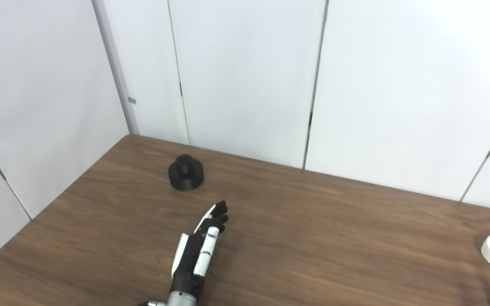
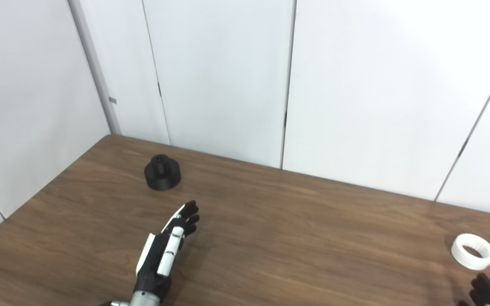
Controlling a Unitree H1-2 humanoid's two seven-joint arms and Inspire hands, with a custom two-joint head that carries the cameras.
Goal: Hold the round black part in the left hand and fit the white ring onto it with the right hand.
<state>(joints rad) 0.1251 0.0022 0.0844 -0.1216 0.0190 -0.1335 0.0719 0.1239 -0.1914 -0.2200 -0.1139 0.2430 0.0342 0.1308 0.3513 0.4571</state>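
Note:
The round black part stands upright on the wooden table near the far left corner, its small hub on top. My left hand reaches toward it with straight fingers and holds nothing; it is a short way in front of the part, to the right. The white ring lies flat at the table's right side. Only the dark fingertips of my right hand show, at the bottom right corner just below the ring and not touching it.
White wall panels enclose the table at the back and on the left. The table's left edge runs diagonally past the black part. Bare wood lies between the two hands.

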